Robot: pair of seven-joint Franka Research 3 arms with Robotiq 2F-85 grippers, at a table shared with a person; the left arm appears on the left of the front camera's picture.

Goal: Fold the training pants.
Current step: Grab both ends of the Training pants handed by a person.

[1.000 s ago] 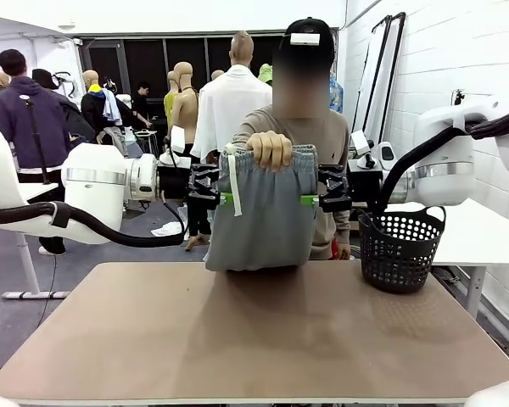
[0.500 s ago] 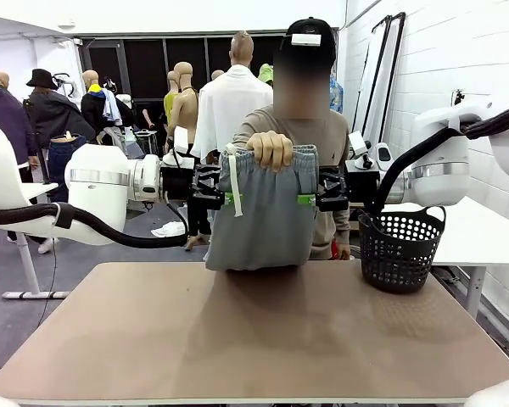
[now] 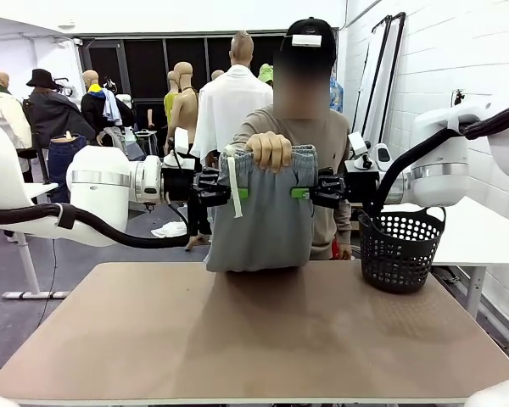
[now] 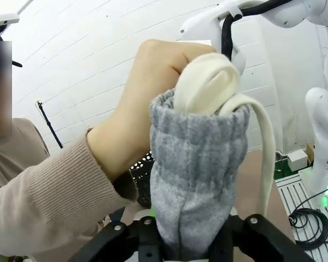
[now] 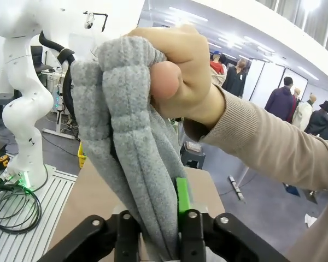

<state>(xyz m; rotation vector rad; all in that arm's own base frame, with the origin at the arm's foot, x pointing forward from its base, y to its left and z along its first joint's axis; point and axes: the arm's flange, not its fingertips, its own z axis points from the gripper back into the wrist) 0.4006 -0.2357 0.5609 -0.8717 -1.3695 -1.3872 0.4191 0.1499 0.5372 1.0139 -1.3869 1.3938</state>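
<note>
The training pants hang as a folded light-grey bundle above the table's far edge, held up at the waistband by the person's hand. A white drawstring dangles down their left side. My left gripper comes in from the left and pinches the bundle's left edge just below the waistband. My right gripper pinches the right edge at the same height. In the left wrist view the grey cloth sits squeezed in the left gripper. In the right wrist view the right gripper clamps the cloth.
A black perforated basket stands at the table's far right corner. The brown tabletop stretches bare in front of the hanging bundle. The person stands right behind the far edge; other people move about farther back on the left.
Both grippers have closed from wide open onto the sides of the pants; their green pads moved inward into the cloth. The person's hand and the bundle stayed in place.
</note>
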